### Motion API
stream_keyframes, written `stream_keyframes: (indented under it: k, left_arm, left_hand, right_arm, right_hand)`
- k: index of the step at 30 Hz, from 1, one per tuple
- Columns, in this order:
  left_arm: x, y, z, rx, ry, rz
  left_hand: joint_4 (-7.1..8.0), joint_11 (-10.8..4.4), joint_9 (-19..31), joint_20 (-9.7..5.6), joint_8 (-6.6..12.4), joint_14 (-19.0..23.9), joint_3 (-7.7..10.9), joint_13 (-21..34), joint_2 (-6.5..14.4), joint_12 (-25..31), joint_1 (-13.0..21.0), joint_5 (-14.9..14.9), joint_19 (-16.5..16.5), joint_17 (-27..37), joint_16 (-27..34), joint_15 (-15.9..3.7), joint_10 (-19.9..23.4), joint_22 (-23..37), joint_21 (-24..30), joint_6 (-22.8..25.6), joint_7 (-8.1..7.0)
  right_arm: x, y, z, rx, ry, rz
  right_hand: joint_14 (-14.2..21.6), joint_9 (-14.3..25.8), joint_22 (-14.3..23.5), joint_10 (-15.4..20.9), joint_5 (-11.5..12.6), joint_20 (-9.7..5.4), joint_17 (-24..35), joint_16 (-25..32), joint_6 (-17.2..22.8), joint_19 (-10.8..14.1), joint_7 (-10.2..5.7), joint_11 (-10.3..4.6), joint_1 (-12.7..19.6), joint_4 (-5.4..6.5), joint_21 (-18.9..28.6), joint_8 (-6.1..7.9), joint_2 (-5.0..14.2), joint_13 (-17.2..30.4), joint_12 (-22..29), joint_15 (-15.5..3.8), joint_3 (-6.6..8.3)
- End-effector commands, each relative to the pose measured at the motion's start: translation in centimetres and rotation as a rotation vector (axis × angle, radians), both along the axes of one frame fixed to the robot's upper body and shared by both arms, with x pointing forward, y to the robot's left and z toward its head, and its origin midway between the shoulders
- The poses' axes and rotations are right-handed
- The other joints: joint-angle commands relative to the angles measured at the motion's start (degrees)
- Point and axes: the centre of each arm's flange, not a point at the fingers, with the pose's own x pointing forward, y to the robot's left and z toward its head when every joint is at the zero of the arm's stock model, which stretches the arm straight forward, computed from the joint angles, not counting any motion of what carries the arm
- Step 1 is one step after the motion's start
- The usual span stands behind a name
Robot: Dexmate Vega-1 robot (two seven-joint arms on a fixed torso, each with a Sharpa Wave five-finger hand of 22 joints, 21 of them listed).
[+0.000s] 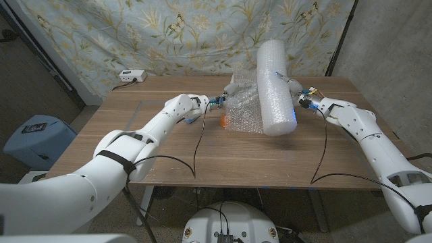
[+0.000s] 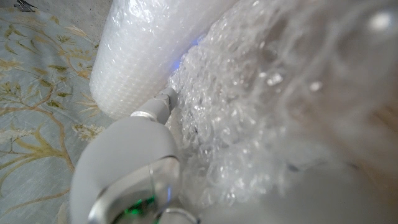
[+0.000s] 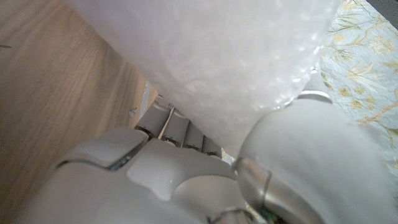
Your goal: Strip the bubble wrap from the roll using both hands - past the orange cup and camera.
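Bubble wrap roll (image 1: 275, 88), white and thick, sits upper right of centre in the head view, tilted, its lower end over the desk (image 1: 169, 155) and its upper end against the floral curtain (image 1: 135, 34).

Right hand (image 1: 302, 100) holds the roll from its right side. In the right wrist view its fingers (image 3: 298, 155) press against the plastic surface of the roll (image 3: 217, 56), with wood grain of the desk (image 3: 56, 112) at the left of that frame.

Loose sheet of bubble wrap (image 1: 244, 108) hangs off the roll's left side, crumpled, reaching down to the desk at frame centre. Left hand (image 1: 226, 96) is at the sheet's left edge and looks to grip it; the exact finger placement is hidden by plastic. In the left wrist view a fingertip (image 2: 163, 99) touches the sheet (image 2: 261, 112) just beside the roll (image 2: 143, 50).

Orange cup (image 1: 225, 121) shows partly, under the sheet's lower left edge, on the desk.

White box (image 1: 131, 76) with a cable lies at the desk's upper left corner. Blue bin (image 1: 34, 138) stands at the left of the frame, off the desk.
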Motion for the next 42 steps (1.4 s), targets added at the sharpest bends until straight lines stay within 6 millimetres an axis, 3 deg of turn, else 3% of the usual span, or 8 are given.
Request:
stream_keyframes:
  k: [1,28,42]
  left_arm:
    - [-0.2,-0.6,0.2,0.009,0.003,-0.007]
    - [-0.8,-0.7,-0.2,0.008,0.016,-0.007]
    - [-0.9,-0.5,-0.4,0.007,0.023,-0.012]
  left_hand:
    - [0.46,-0.09,0.27,-0.37,-0.03,0.42,0.02,0.18,0.03,-0.06,0.49,0.01,0.36,0.23,0.16,-0.17,0.59,0.21,0.39,0.28,0.03]
    - [0.66,-0.03,0.43,-0.66,-0.15,1.19,0.10,0.68,-0.11,-0.20,0.56,-0.04,0.65,0.31,0.26,-0.42,1.26,0.18,1.48,0.78,-0.05]
    - [0.71,-0.06,0.52,-0.71,-0.31,1.30,0.09,0.93,-0.16,-0.41,0.58,-0.06,0.49,0.41,0.24,-0.55,1.25,0.15,1.92,0.79,-0.09]
  right_arm:
    - [0.3,-0.9,-1.0,0.069,0.026,0.036]
    - [0.9,-0.7,-2.5,0.134,0.079,0.086]
    - [1.2,-0.3,-3.3,0.164,0.098,0.104]
  right_hand:
    - [1.27,0.01,0.18,0.38,0.25,0.05,-0.17,-0.58,-0.62,-0.28,0.22,-1.05,8.67,0.10,0.05,-0.30,8.97,0.03,-0.58,-7.37,-0.13]
    - [0.17,-0.43,0.14,-1.01,0.06,0.59,-1.18,-1.91,-1.95,-0.77,0.69,-0.97,7.24,0.54,0.06,-1.62,8.69,-0.59,-1.70,-6.14,-1.06]
    - [-1.15,-0.47,0.11,-2.91,-0.40,1.57,-2.05,-3.13,-3.49,-1.24,1.68,0.21,4.68,1.44,-0.06,-2.62,7.95,-0.60,-2.62,-5.20,-2.32]
